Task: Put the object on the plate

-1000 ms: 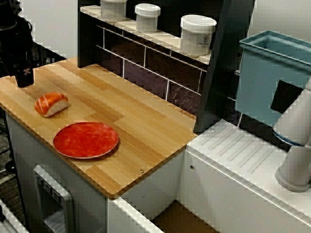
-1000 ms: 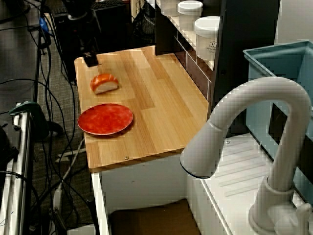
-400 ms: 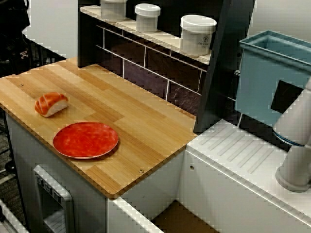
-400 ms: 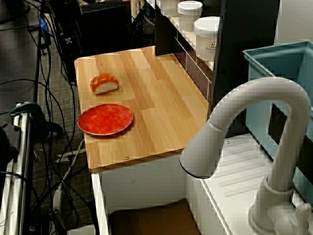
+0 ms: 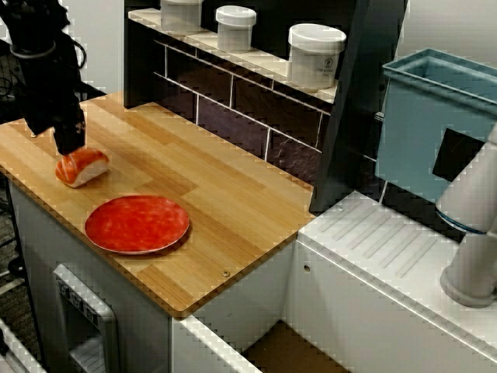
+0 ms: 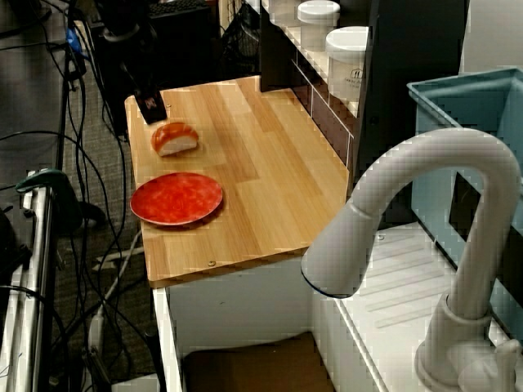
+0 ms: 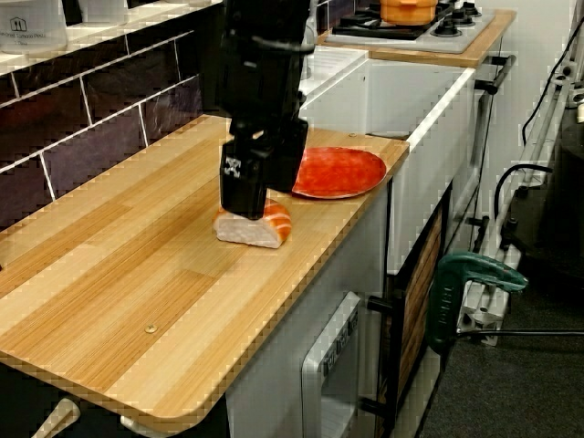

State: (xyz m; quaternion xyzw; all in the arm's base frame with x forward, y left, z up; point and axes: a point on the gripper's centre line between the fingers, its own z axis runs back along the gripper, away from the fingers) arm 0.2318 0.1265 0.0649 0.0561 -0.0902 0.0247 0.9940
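Observation:
The object, a salmon sushi piece (image 5: 81,166) with an orange top and white rice base, lies on the wooden counter just beyond the red plate (image 5: 137,224). It also shows as the sushi (image 6: 174,139) and the sushi (image 7: 255,226), a short gap from the plate (image 6: 176,198) and plate (image 7: 338,172). My black gripper (image 5: 70,144) hangs straight down at the sushi's outer end. In the side view the gripper (image 7: 265,203) covers the sushi's top, its two fingers apart, one nearer and one farther. The gripper (image 6: 154,113) sits low by the counter's corner.
Three white jars (image 5: 315,54) stand on a tiled shelf along the back. A dark post (image 5: 353,109) ends the counter on the right, then a white sink surface, a blue bin (image 5: 435,124) and a grey faucet (image 6: 425,212). Cables hang off the counter's left edge.
The arm stood at the counter's far-left corner, almost out of view, and has now moved across to the sushi's outer end. Sushi and plate have not moved.

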